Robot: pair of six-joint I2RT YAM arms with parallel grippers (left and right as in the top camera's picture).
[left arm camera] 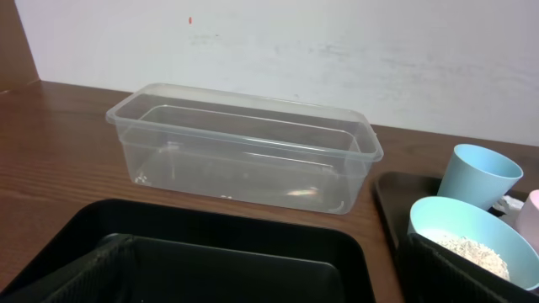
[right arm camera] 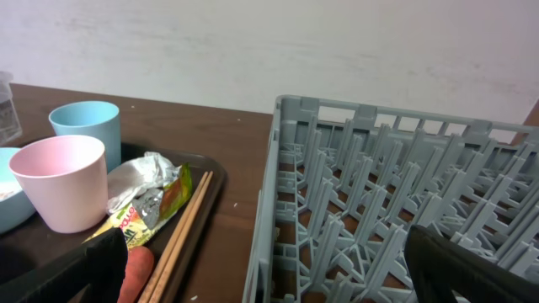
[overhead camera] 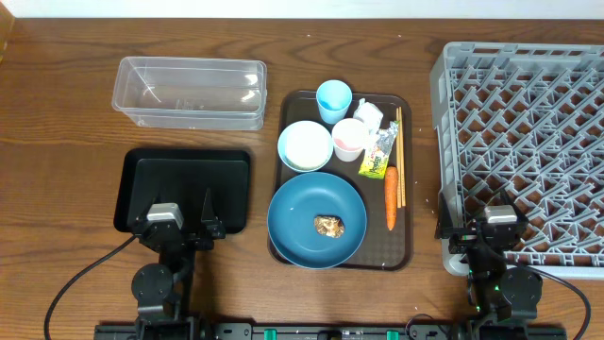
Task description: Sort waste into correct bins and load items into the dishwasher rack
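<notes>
On the brown serving tray (overhead camera: 408,247) lie a blue plate (overhead camera: 302,203) with a brown food lump (overhead camera: 328,225), a light-blue bowl (overhead camera: 305,145) holding rice (left arm camera: 472,247), a light-blue cup (overhead camera: 333,99), a pink cup (overhead camera: 348,138), crumpled paper (overhead camera: 368,115), a yellow-green wrapper (overhead camera: 377,153), chopsticks (overhead camera: 399,156) and a carrot (overhead camera: 391,200). The clear tub (overhead camera: 189,92) and black tray (overhead camera: 184,179) are at the left, the grey rack (overhead camera: 524,151) at the right. My left gripper (overhead camera: 179,223) hangs open over the black tray's near edge. My right gripper (overhead camera: 483,229) stands open over the rack's near left corner. Both are empty.
The brown serving tray sits mid-table between the bins and the rack. A strip of bare wood (right arm camera: 236,210) separates it from the rack's left wall. A white wall (left arm camera: 337,50) runs behind the table's far edge.
</notes>
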